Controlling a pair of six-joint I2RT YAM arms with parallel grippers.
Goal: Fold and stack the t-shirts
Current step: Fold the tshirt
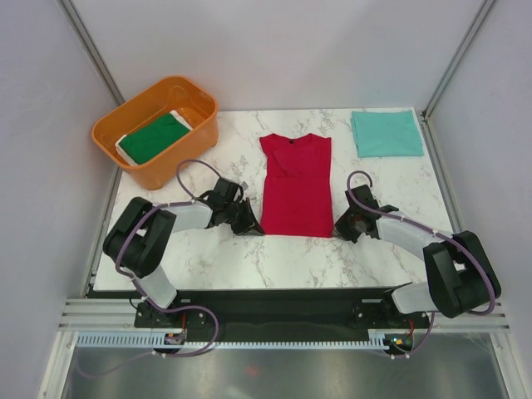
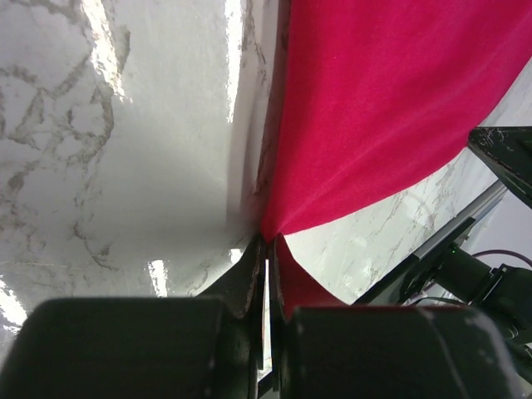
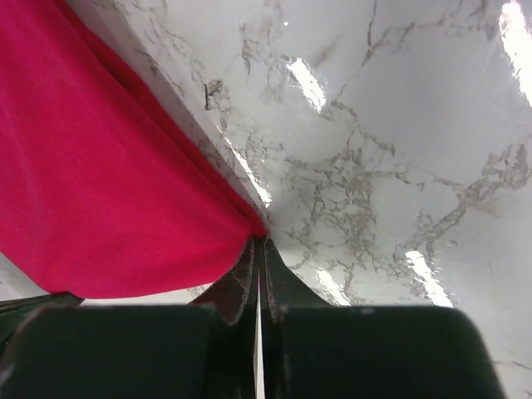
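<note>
Two grippers clamped on red t-shirt (image 1: 296, 187) hem corners: L gripper (image 2: 266, 249) at left corner, R gripper (image 3: 258, 249) at right (shirt otherwise flat on marble table (image 1: 208, 258)).

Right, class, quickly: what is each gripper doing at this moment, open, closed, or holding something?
Left gripper: closed, pinching the near left corner of the red t-shirt.
Right gripper: closed, pinching the same shirt's near right corner.
</note>
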